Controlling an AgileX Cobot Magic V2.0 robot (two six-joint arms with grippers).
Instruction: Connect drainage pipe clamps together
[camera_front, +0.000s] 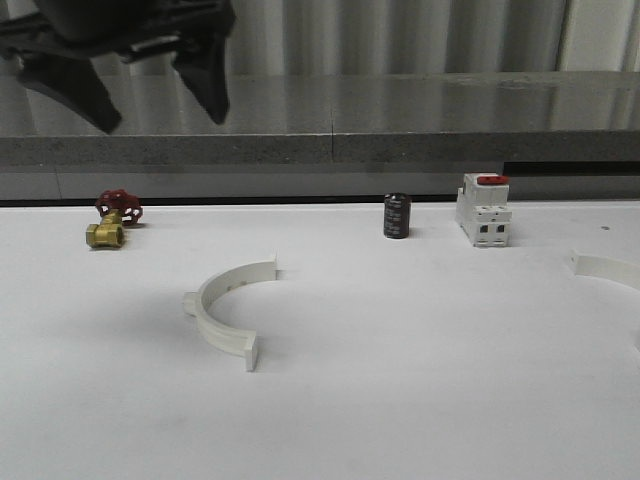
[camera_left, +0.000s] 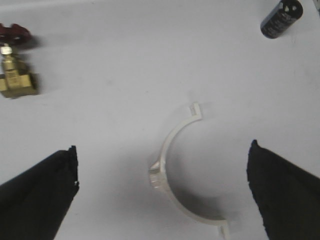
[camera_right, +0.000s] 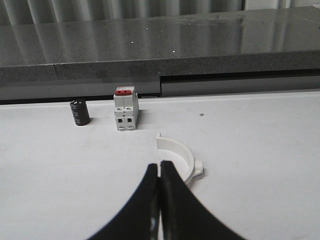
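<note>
A: Front view: the left gripper (camera_front: 160, 95) hangs high above the matte white table (camera_front: 400, 400), its black wedge-shaped fingers spread wide apart. Below it, a little to its right, lies a white plastic half-ring clamp (camera_front: 225, 312), a smooth semicircle with flat end flanges and a small outer ear.

B: Its wrist camera agrees: that clamp (camera_left: 182, 172) rests flat between the two parted fingers (camera_left: 37, 192), touching neither. A brass valve with a red handwheel (camera_left: 15, 70) sits off to one side, a glossy black cylinder (camera_left: 281, 18) to the other.

A: And the right gripper (camera_right: 160, 200)?

B: Jaws pressed together, holding nothing. The second clamp half (camera_right: 177, 157) lies just beyond its fingertips; farther off stands a boxy white breaker with a red top (camera_right: 125, 108).
</note>
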